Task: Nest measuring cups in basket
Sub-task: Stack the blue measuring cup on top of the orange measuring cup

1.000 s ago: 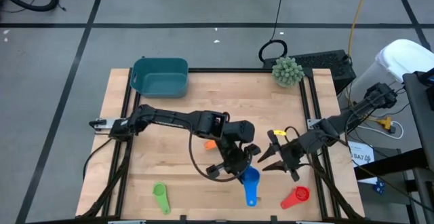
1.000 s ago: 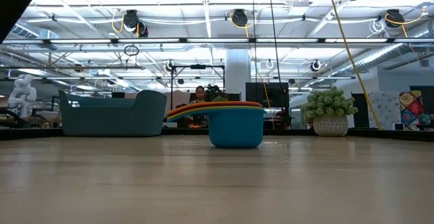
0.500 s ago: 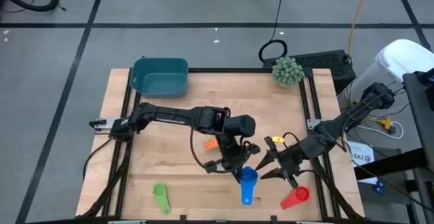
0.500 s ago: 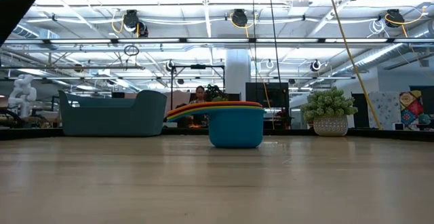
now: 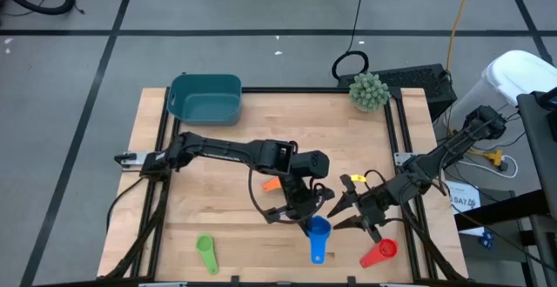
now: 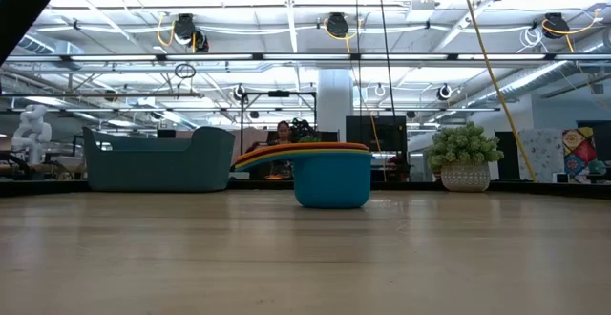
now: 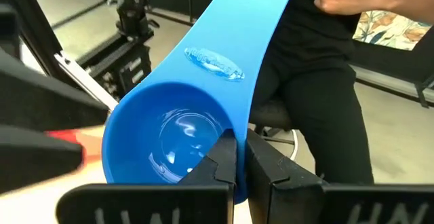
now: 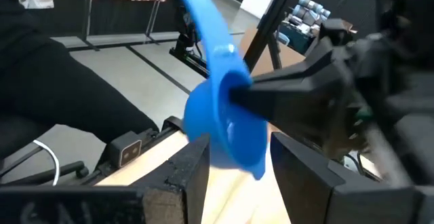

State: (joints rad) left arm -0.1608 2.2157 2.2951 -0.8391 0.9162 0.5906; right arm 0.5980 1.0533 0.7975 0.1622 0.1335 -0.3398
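Note:
My left gripper (image 5: 306,210) (image 7: 241,159) is shut on the blue measuring cup (image 5: 319,233) (image 7: 173,132) near the table's near edge. My right gripper (image 5: 335,213) (image 8: 230,176) is open just right of that cup (image 8: 227,125), its fingers pointing at it from either side, apart from it. An orange cup (image 5: 271,183) shows beside the left arm; the green cup (image 5: 206,252) and red cup (image 5: 380,252) lie on the table by the near edge. The teal basket (image 5: 206,98) (image 6: 158,158) stands at the far left. In the low view a light blue cup (image 6: 331,178) stands with several coloured handles (image 6: 286,151) stacked on its rim. My left gripper pinches the blue cup's bowl wall (image 7: 227,125) beside the handle's root, one finger (image 7: 220,159) inside the bowl and the other (image 7: 264,166) outside. The fingers slant down toward the near edge. The cup is lifted clear and tilted, its handle (image 8: 203,20) pointing up and away.
A spiky green ball plant (image 5: 369,90) (image 6: 464,159) stands at the table's far right corner. A person in dark clothes (image 7: 319,115) is just beyond the near edge. Bare wood lies between the basket and the arms.
My right gripper has moved a little toward the near edge and toward the blue cup, staying open. My left gripper has kept its hold on the cup, almost in place.

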